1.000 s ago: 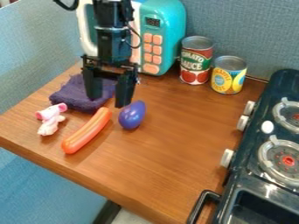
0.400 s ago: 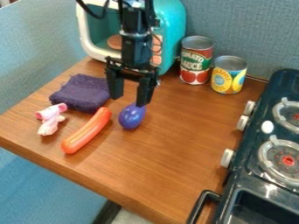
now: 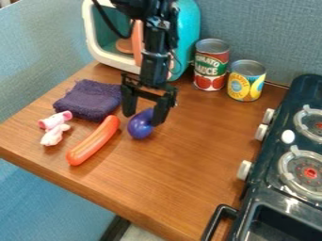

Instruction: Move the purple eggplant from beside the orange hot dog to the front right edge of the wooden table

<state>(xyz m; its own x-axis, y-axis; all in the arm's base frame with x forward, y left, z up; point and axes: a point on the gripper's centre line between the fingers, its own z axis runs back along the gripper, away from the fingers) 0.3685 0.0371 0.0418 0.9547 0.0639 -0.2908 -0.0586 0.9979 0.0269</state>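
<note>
End effector (image 3: 143,119) is open, and its two fingers point down over the purple egg-shaped toy (image 3: 140,128), which lies on the table (image 3: 182,174). One finger is on the side of the cloth; the other hides a part of the toy's upper right side. I cannot tell whether this finger touches the toy.

Several things are around this place. To the left of the toy in the view, and near to it, lies the orange toy sausage (image 3: 93,141), placed at a slant, with its upper end turned towards the cloth. The dark purple cloth (image 3: 90,100) lies folded or bunched behind the sausage, and these two stand closest to the toy on that side. Farther left is the small pink and white toy figure (image 3: 54,128), in front of the cloth.

Behind the arm stands the teal and white toy microwave (image 3: 187,30), and the arm covers a part of its front. To the right of it stand upright the red and green can (image 3: 211,66) and the shorter yellow and blue can (image 3: 246,82), near each other. The dark toy stove (image 3: 270,153), with white knobs and grey burners, occupies the right side, well apart from the toy.
</note>
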